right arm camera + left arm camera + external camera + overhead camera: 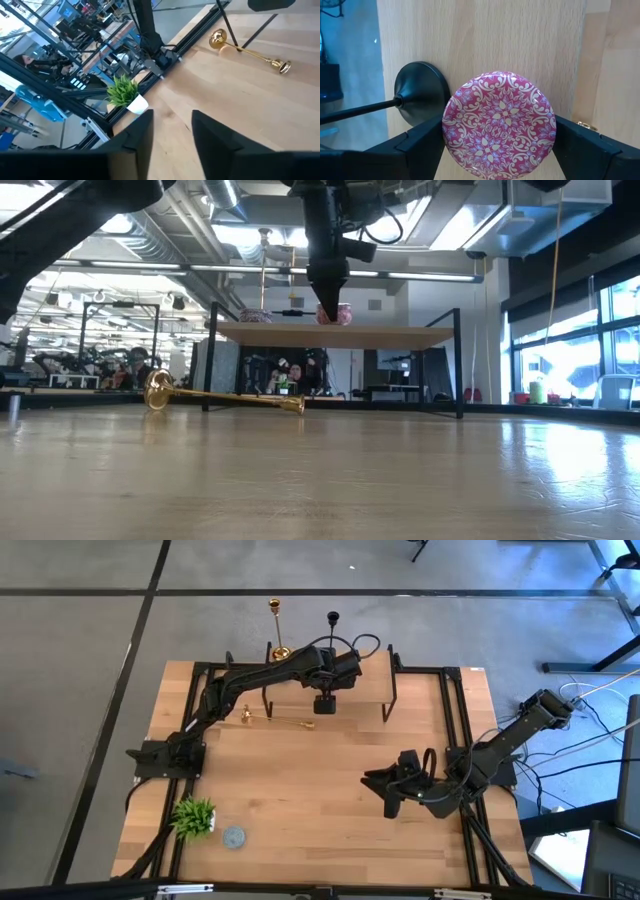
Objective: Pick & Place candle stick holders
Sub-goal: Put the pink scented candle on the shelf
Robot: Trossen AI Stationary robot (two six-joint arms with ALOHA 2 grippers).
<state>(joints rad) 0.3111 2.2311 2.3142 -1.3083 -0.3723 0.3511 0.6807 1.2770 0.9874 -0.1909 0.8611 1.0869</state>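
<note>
A low wooden shelf [370,690] stands at the table's far middle. One gold candle stick holder [277,635] and the black one [333,625] stand upright on it on their round bases. A second gold one [278,721] lies on its side on the table in front of the shelf. My left gripper [499,137] is over the shelf, closed around a pink patterned round tin [500,125] right beside the black base [420,97]. My right gripper [172,125] hangs open above the table's right side [392,795], holding nothing. My left gripper has the pink tin's round rim [446,132] between its two fingers, one on each side. The fingers come steeply from above, slanting toward the far edge. In the low view the tin [345,313] sits at the shelf top [400,335]. Whether it is lifted I cannot tell.
A small green plant in a white pot [194,816] and a grey round disc [233,837] sit at the table's near left. Black frame rails run along both sides. Bare wood lies between the shelf and the near edge.
</note>
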